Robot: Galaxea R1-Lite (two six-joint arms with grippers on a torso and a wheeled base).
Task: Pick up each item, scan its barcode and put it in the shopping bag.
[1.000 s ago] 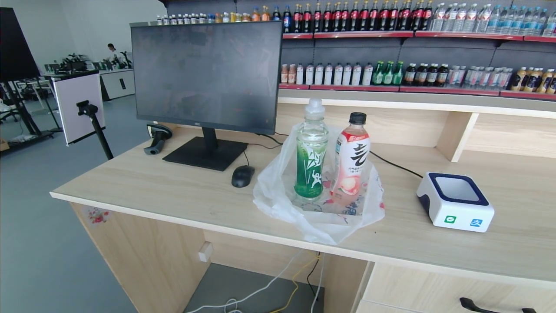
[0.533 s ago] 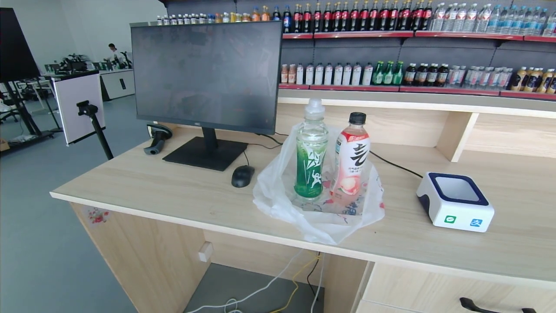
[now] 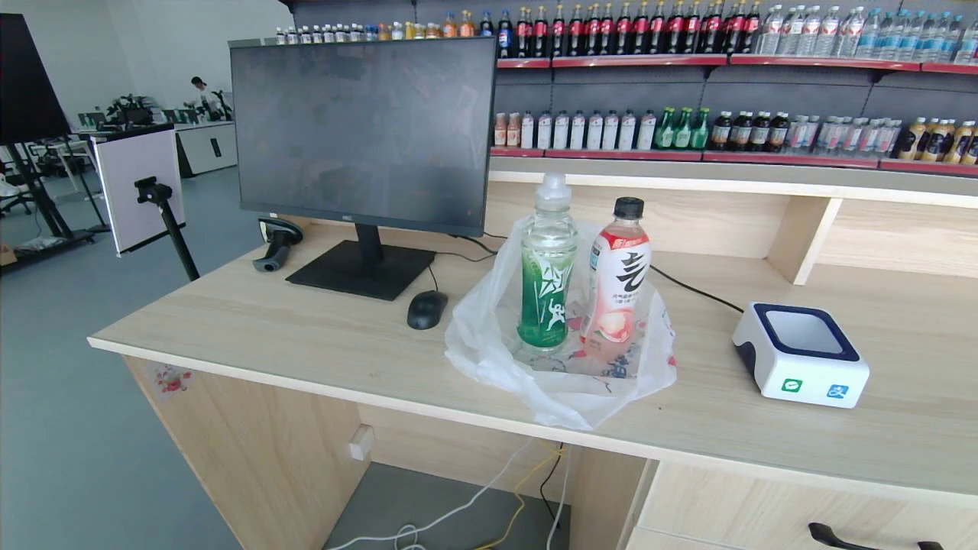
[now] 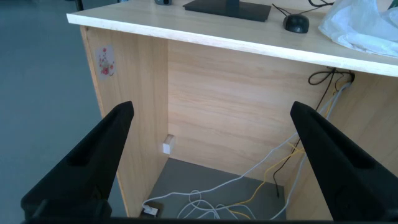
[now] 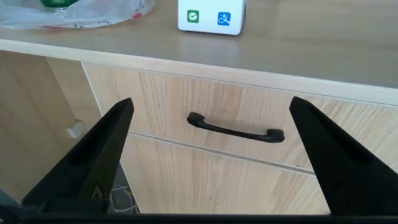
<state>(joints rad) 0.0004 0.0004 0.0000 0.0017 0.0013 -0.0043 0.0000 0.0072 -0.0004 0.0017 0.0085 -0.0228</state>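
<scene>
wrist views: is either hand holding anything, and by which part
Nothing is held: the left hand and right hand are open and empty.

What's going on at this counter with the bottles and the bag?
Nothing is being handled right now. A green-labelled bottle and a pink-labelled bottle stand upright, side by side, inside the white plastic shopping bag on the wooden counter. A white scanner box sits to the bag's right. The robot's left tool and right tool are open and empty, low in front of the counter.
</scene>
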